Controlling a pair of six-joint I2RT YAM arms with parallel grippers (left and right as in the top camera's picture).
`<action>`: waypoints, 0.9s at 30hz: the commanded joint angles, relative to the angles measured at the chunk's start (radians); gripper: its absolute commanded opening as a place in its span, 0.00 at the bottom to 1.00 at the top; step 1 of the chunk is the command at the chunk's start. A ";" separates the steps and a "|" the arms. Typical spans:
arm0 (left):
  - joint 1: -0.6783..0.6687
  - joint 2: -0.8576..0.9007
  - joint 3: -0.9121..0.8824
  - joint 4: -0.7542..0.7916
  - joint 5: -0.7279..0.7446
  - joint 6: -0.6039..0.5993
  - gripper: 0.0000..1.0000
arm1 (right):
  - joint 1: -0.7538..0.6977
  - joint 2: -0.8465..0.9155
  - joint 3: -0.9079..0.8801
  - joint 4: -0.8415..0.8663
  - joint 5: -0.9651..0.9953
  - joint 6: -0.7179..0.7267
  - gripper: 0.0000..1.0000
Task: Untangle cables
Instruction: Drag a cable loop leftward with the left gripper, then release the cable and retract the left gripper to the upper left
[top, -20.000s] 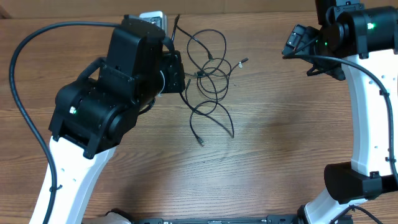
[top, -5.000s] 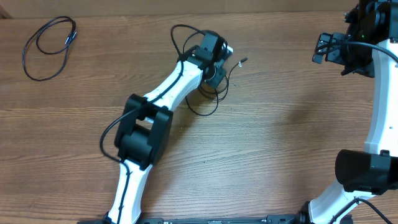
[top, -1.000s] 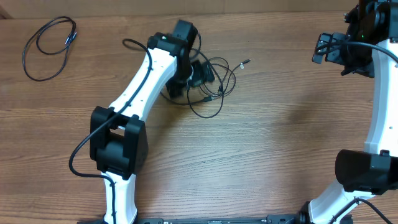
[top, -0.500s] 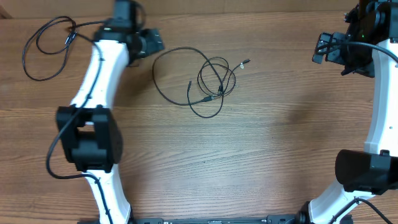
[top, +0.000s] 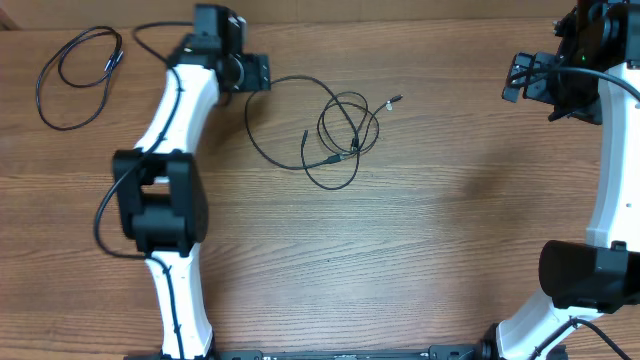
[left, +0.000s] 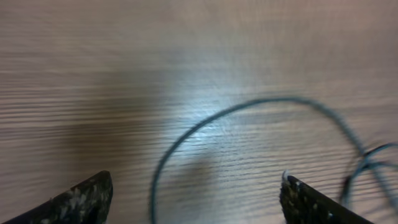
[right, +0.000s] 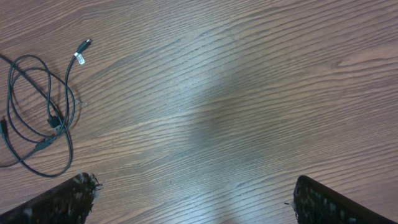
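Here the left gripper (top: 256, 72), wide open, is nearer; the tangled cables (top: 338, 130) stretch away just ahead, probably untouched. The right gripper (right: 193, 183) gapes too.

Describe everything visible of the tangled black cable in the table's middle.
The tangled cable is thin and black, lying flat on the wooden table. It forms small overlapping coils plus a wide loop reaching left, under the open left end effector. One free end with a light tip points right. Nothing grips it; one cable or several, I cannot tell.
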 joint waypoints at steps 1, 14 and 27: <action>-0.019 0.053 0.013 0.022 0.010 0.102 0.84 | 0.002 -0.003 0.003 0.005 0.006 -0.004 1.00; -0.025 0.060 -0.040 0.045 -0.138 0.149 0.74 | 0.002 -0.003 0.003 0.005 0.006 -0.004 1.00; -0.026 0.076 -0.122 0.073 -0.117 0.154 0.04 | 0.002 -0.003 0.003 0.005 0.006 -0.004 1.00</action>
